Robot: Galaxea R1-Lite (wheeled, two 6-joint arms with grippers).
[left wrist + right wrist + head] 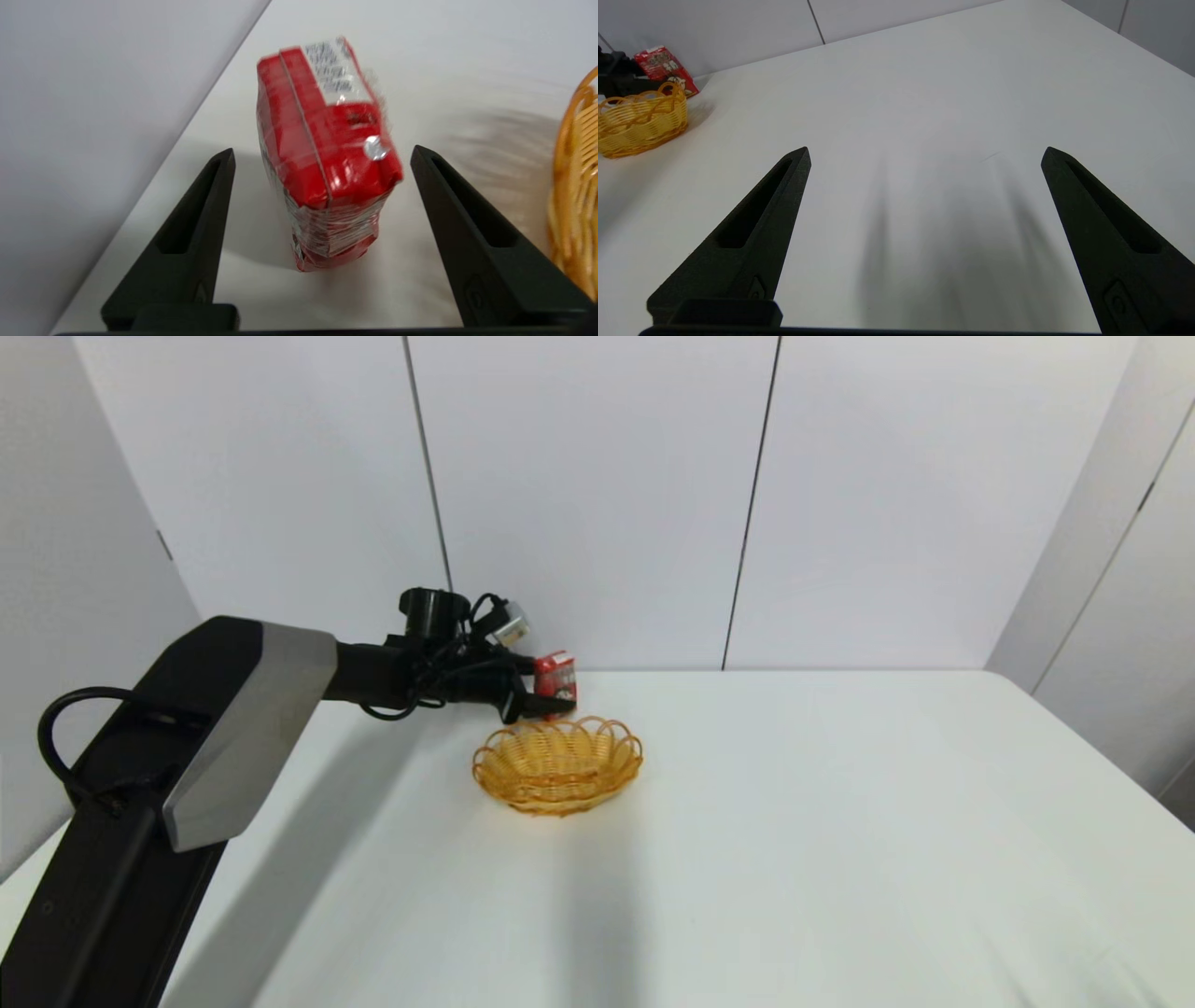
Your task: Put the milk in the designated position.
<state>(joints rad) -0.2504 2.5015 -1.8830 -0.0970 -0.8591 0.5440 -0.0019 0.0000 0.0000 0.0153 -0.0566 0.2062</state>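
Red milk [327, 154] upright between open left claw [322, 156] fingers, untouched

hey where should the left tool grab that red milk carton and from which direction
Grip the milk carton across its two broad flat side faces, about mid-height, coming in level from the robot's left. It stands upright at the table's far edge, beyond the basket, and the left tool already has an open finger on each side without touching. The flat parallel faces suit the fingers. The right tool is idle.
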